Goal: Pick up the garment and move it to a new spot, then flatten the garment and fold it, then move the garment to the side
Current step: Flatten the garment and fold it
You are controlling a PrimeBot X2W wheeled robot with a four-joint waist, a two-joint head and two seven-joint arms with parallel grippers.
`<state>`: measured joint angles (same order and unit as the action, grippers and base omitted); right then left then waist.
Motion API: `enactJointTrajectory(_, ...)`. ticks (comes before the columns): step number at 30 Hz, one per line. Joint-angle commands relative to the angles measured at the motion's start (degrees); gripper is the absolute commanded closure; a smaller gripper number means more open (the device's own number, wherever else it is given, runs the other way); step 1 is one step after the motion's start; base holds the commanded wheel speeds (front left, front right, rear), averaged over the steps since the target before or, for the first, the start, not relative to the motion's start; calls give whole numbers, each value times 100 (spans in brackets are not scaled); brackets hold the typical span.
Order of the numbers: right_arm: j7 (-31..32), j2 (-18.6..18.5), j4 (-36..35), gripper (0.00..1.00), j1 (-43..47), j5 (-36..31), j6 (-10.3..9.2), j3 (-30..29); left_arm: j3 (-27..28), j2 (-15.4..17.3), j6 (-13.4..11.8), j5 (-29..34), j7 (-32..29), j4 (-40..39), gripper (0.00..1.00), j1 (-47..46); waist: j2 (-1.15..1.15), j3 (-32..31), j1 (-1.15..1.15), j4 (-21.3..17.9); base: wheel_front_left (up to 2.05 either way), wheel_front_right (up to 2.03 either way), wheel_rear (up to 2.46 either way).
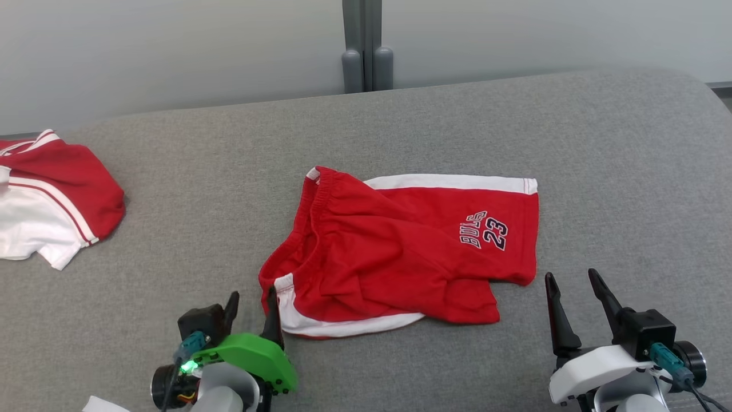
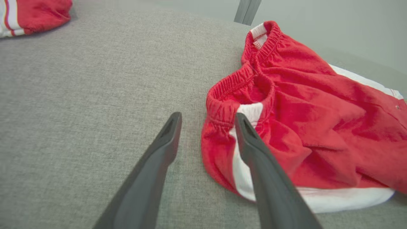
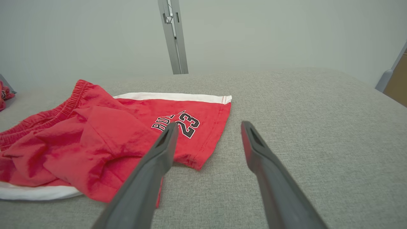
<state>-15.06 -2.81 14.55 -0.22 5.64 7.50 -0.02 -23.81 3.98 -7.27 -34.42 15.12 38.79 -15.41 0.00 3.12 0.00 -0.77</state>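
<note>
Both open, nothing held: left end effector (image 1: 253, 296) at the near waistband corner of the shorts (image 1: 400, 252), right end effector (image 1: 572, 276) just off the near hem. Shorts lie rumpled mid-cushion (image 1: 600, 143), layers bunched. Risk: a pinch catches one layer only, so the cloth twists. Second garment (image 1: 51, 189) far left could get overlapped on the side move.

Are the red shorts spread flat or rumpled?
Rumpled: the red shorts lie bunched at the waistband, with creased folds across the near leg; not flattened.

Bright, even light casts only soft shadows.
</note>
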Motion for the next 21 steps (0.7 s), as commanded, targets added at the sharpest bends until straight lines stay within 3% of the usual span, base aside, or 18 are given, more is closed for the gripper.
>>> enactJointTrajectory(1, -18, -15, 42, 0, 46, -99, -2, -26, 115, 59, 26, 184, 5, -205, 0, 122, 0, -47, 0, 75, 0, 0, 0)
enactJointTrajectory(6, -18, -13, 319, 0, -66, -456, -2, -12, 419, 75, 155, 704, 4, -1051, 0, 417, 0, -100, 0, 277, 0, 0, 0)
enactJointTrajectory(11, 84, -130, 1134, 0, -498, -1127, -4, 219, 543, 4, 267, 1054, 3, -1699, 0, 699, 0, -34, 0, 564, 0, 0, 0)
enactJointTrajectory(21, 66, -348, 2725, 0, -1467, -1696, -5, 282, 607, -91, 297, 1182, 4, -2273, 0, 944, 0, 244, 0, 1034, 0, 0, 0)
